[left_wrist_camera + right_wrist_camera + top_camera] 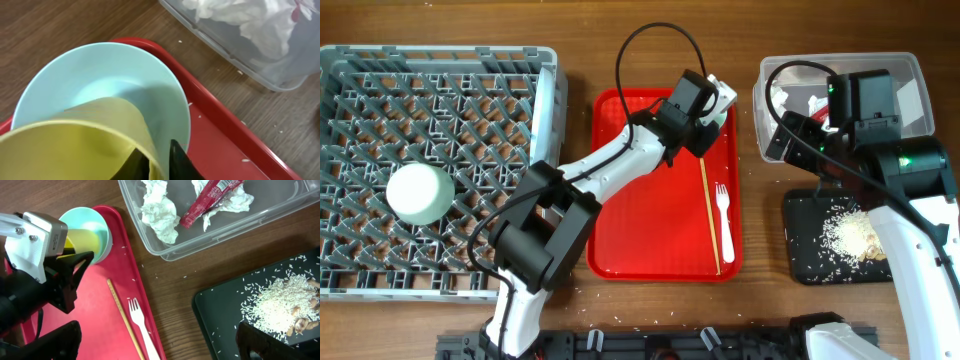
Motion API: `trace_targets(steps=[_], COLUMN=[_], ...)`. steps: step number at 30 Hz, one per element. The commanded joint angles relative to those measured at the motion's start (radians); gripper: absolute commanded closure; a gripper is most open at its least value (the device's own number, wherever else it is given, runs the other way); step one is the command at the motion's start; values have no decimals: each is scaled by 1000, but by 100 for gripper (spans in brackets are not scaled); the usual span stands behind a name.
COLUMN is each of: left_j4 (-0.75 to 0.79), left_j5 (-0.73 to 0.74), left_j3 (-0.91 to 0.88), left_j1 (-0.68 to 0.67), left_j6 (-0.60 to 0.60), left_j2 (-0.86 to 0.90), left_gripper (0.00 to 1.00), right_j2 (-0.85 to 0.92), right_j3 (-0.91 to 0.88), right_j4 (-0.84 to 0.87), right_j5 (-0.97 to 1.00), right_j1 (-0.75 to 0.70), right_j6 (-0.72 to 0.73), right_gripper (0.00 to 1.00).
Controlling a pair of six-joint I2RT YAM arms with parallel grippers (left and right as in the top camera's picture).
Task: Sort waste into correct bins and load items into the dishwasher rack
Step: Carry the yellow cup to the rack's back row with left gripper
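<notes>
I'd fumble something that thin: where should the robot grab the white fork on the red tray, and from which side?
Probably the fork by the middle of its slim handle, from straight above, pinching across its width. It lies flat on the red tray, so nothing gets under it sideways. The chopstick lies close beside it, so the pinch should stay narrow.

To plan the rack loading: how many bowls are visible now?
2. One bowl sits in the dishwasher rack; the other bowl is on the red tray, holding a yellow cup. Arms may hide more.
</notes>
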Motion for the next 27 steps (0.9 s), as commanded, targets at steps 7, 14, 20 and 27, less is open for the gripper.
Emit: trace_targets(steps=[7,14,20,27], left_j4=[-6,-29,-110,-280], left_j5=[-21,-21,-21,177], left_j3=[6,6,6,6], left_j1=[5,5,25,294], left_j6=[-53,-179,-237,-457], left_j2=[-60,-157,-344,-620], left_gripper=[96,96,96,96], right_j2=[-3,-3,-3,-3], right_j3=[6,6,6,6], right_j4=[2,2,2,2], right_j5=[13,13,13,13], right_j1=[-2,-2,-2,-2], right_j6=[-12,-13,-12,-13], right_gripper=[0,0,0,0])
